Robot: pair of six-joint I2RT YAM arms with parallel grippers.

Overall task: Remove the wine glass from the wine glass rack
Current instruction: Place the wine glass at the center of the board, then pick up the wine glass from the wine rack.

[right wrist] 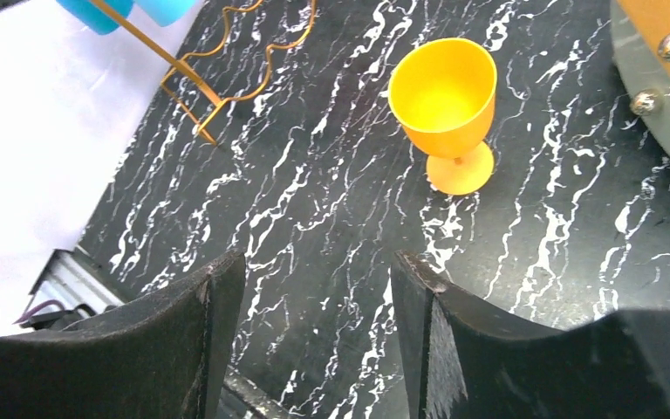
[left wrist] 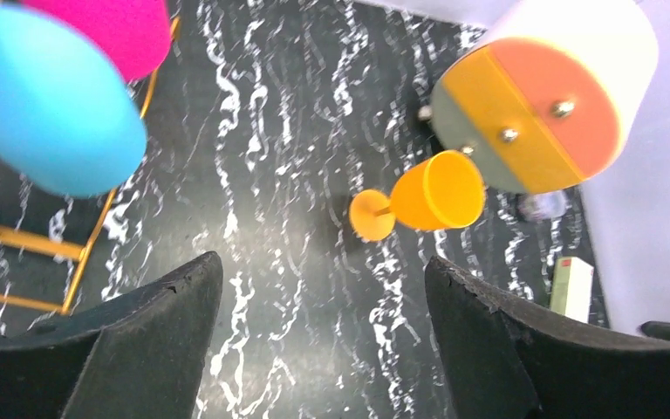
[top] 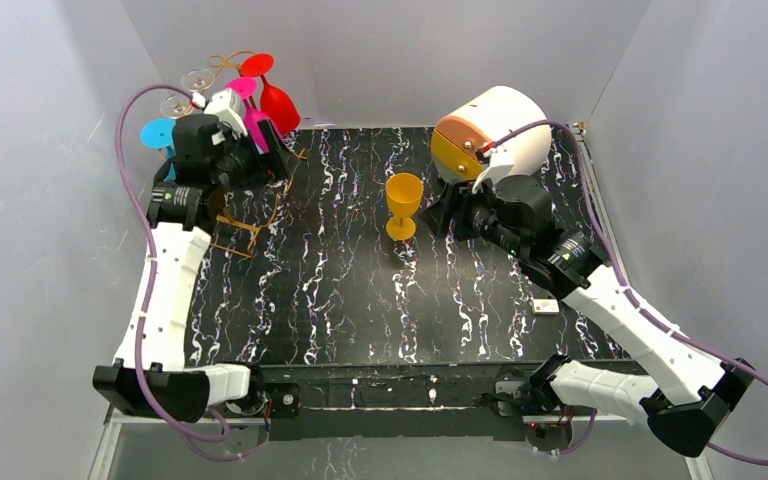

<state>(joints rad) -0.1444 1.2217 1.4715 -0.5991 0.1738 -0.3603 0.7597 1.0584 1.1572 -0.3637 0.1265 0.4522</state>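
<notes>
The gold wire wine glass rack (top: 243, 215) stands at the table's far left. Red (top: 275, 100), magenta (top: 252, 115), blue (top: 159, 133) and clear glasses hang on it upside down. My left gripper (top: 278, 150) is open right by the rack. In the left wrist view nothing lies between its fingers (left wrist: 166, 323), and the blue bowl (left wrist: 44, 105) and magenta bowl (left wrist: 105, 26) loom above. A yellow wine glass (top: 403, 205) stands upright on the table's middle, also seen as the yellow wine glass (right wrist: 445, 96). My right gripper (top: 440, 215) is open and empty, just right of that glass.
A white drum with an orange, yellow and grey face (top: 485, 135) sits at the back right, close to the yellow glass. A small white box (top: 545, 306) lies near the right arm. The rack's wire base (right wrist: 227, 70) spreads over the left of the black marbled table (top: 360, 300). Grey walls enclose the table.
</notes>
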